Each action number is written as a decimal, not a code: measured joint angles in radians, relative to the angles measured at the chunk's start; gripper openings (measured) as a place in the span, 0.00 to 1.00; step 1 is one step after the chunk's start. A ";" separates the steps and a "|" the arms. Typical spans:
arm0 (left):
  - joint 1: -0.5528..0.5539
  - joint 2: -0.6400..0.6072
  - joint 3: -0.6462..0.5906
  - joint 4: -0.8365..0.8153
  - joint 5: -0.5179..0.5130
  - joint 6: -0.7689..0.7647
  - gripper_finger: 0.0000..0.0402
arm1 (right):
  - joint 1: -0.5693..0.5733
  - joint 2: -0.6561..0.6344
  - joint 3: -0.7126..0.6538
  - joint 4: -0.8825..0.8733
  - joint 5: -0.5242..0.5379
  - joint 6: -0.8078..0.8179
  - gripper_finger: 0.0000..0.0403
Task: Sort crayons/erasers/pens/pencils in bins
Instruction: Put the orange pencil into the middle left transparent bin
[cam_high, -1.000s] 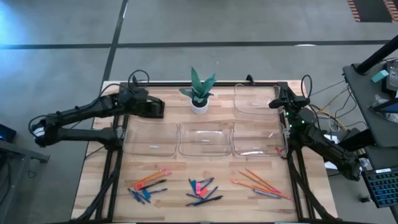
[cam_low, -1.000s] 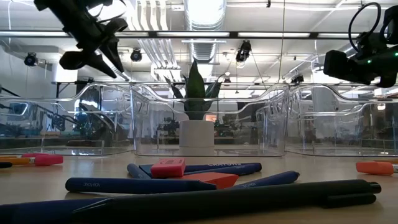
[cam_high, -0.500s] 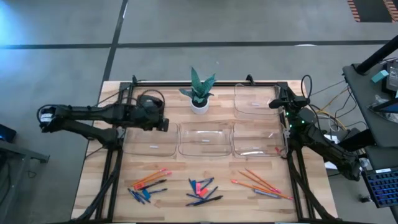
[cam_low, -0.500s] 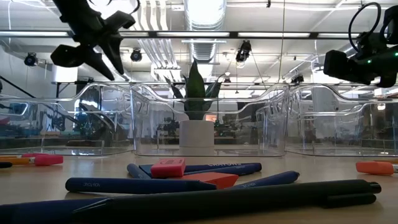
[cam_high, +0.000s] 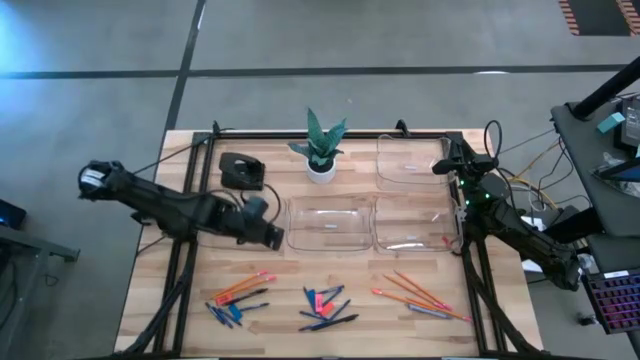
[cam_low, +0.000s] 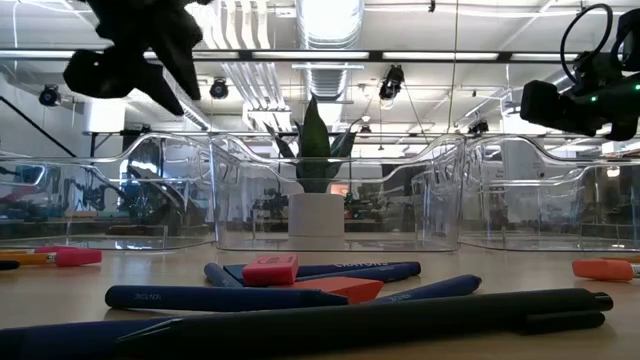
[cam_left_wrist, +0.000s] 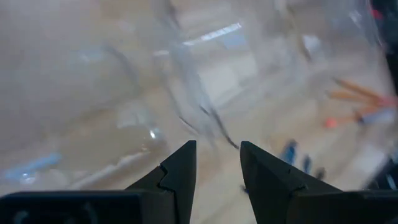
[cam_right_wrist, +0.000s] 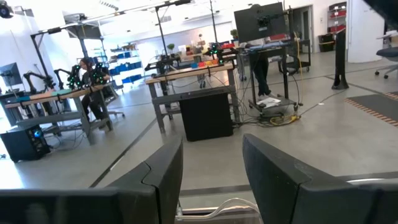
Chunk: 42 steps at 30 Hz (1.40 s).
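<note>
My left gripper (cam_high: 273, 237) (cam_left_wrist: 217, 167) hangs open over the left clear bin (cam_high: 240, 228), near the wall it shares with the middle bin (cam_high: 330, 226); nothing is between its fingers. Two more bins stand at the right (cam_high: 412, 228) and far right (cam_high: 408, 160). Orange pencils (cam_high: 416, 292) lie near the front right, and others (cam_high: 240, 288) lie beside blue crayons (cam_high: 226, 313) at the front left. Pink erasers (cam_high: 321, 299) and dark pens (cam_high: 332, 321) lie at the front middle. My right gripper (cam_high: 441, 166) (cam_right_wrist: 211, 171) waits open at the table's right edge.
A black desk object (cam_high: 240, 170) sits on the far left of the table. A potted plant (cam_high: 321, 150) stands at the far middle. In the low view a pink eraser (cam_low: 270, 269) and dark pens (cam_low: 360, 318) lie close to the camera.
My left gripper has swung from above the black desk object toward the table's near edge and to the right, tipping and turning as it went, and now hangs over the left bin. The black object has stayed on the table.
</note>
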 joint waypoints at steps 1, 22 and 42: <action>-0.024 0.012 0.007 0.020 0.001 0.000 0.28 | 0.000 0.000 0.000 0.000 0.000 0.000 0.39; -0.184 0.204 0.002 0.244 0.043 0.002 0.28 | 0.000 0.000 0.000 0.000 0.000 0.000 0.39; -0.226 0.184 -0.004 0.291 0.140 0.000 0.28 | 0.000 0.000 0.000 0.000 0.000 0.000 0.39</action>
